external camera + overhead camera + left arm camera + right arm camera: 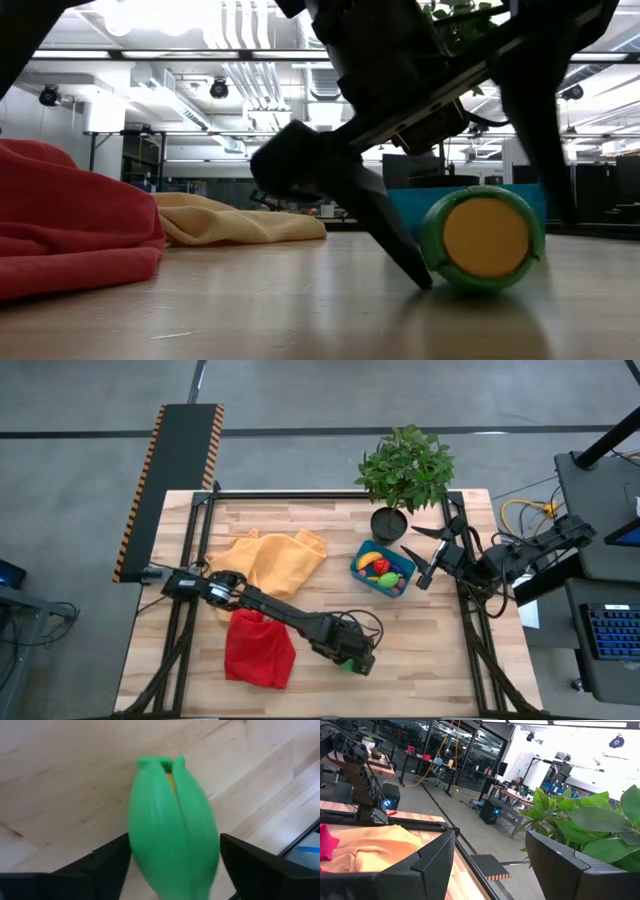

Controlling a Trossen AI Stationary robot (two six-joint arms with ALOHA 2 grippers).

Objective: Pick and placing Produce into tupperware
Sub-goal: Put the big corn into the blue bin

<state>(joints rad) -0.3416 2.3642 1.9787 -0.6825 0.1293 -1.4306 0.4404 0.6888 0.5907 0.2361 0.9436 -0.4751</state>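
Observation:
A green toy piece with a round yellow end [483,238] lies on its side on the wood table, near the front edge [347,664]. My left gripper [352,658] is low over it and open, one dark finger on each side of the green piece [172,830]. The teal-blue tupperware [356,572] sits farther back and to the right, holding a yellow banana [369,560], a red tomato [381,566] and a green piece [389,578]. My right gripper [424,566] hangs open just right of the tupperware, touching nothing. The eggplant is in the tupperware too. My left gripper comes at the green piece from above, slanting down, fingers along its length. One finger [385,225] has its tip at the table right beside the piece's yellow end; the other finger [250,870] stands close on the far side. Whether either touches it, I cannot tell.
A red cloth [258,648] lies left of my left gripper and a yellow cloth [272,560] lies behind it. A leafy potted plant [405,468] in a black pot [388,522] stands at the far edge, next to the tupperware. Bare wood lies between the green piece and the tupperware.

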